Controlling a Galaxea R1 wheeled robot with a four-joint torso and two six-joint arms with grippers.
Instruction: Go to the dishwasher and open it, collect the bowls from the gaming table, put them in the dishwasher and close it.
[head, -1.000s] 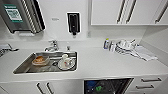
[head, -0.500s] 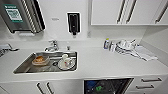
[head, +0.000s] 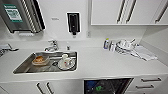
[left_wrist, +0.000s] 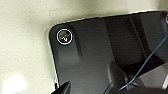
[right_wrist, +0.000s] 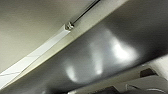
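Below the tabletop's (head: 105, 63) near edge, the dishwasher (head: 107, 86) stands open at my feet, a green bowl (head: 99, 88) and something blue visible in its dark interior. I cannot tell whether either of my tools is wide or narrow; my wrist cameras show floor and dark metal. Left along the tabletop, the sink (head: 46, 62) holds a plate (head: 66, 63) and other dishes. At the far right corner, bottles (head: 108, 45) and stacked crockery (head: 125, 45) crowd together. My judgement: closing blind risks clipping the rack or a badly seated bowl.
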